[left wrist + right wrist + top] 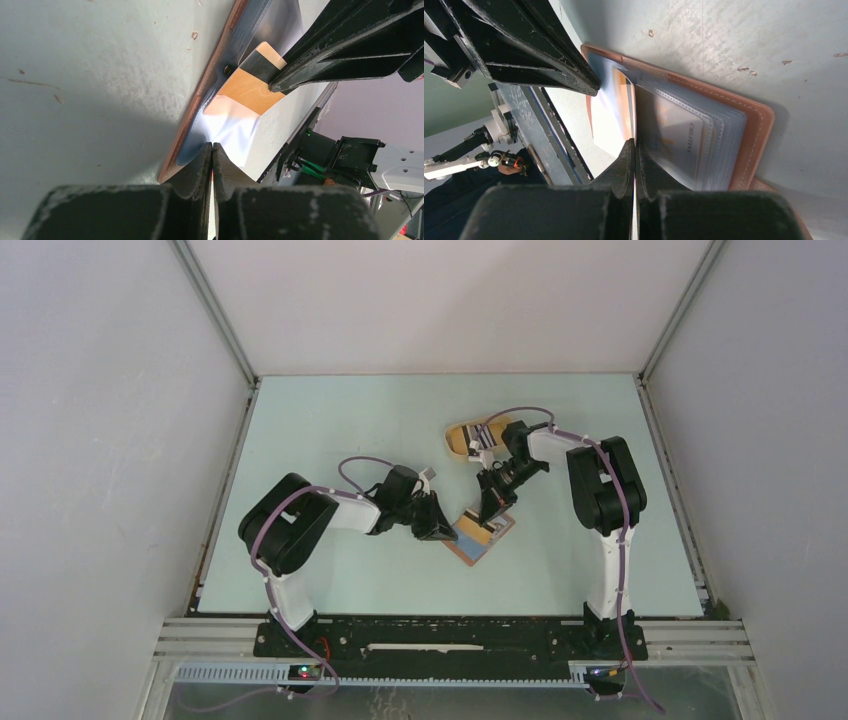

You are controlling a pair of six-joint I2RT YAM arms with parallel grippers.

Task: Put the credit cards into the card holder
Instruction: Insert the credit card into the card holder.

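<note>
Both arms (290, 525) low, elbows bent: left tool (211, 145) clamped on card holder (755, 131), right tool (634, 142) clamped on credit card (247, 90).

Top camera: fixed, high above and behind the arm bases (290, 625), tilted down over the whole worktop (330, 420); far off. Left wrist camera: sits behind the left fingers (197, 170), looks along them, low and very close to the wallet (225, 125). Right wrist camera: same setup behind the right fingers (624, 165), facing the opposite way. All three share the wallet; each wrist view catches the other arm's fingers and the orange card (247, 90).
</note>
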